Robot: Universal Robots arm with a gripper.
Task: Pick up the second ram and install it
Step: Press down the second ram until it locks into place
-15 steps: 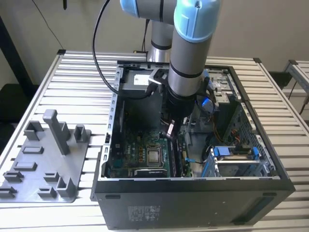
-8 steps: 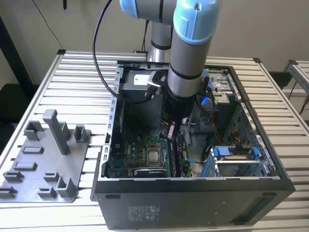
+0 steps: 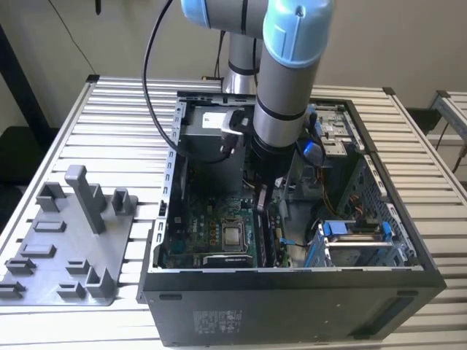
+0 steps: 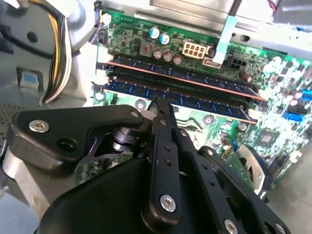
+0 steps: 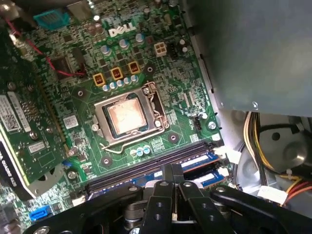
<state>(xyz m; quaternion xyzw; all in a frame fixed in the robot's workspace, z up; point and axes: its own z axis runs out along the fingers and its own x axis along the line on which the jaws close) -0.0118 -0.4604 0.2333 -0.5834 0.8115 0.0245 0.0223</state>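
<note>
The tool (image 4: pixel 158 105) is closed, its thin tips pressed together just above the second ram (image 4: pixel 180 95), which is seen lying in its slot on the green board (image 5: pixel 146 63) — a straight, even push is needed.

Grey fixture tray (image 3: pixel 66 244) beside open computer case (image 3: pixel 292 292), not touching.
</note>
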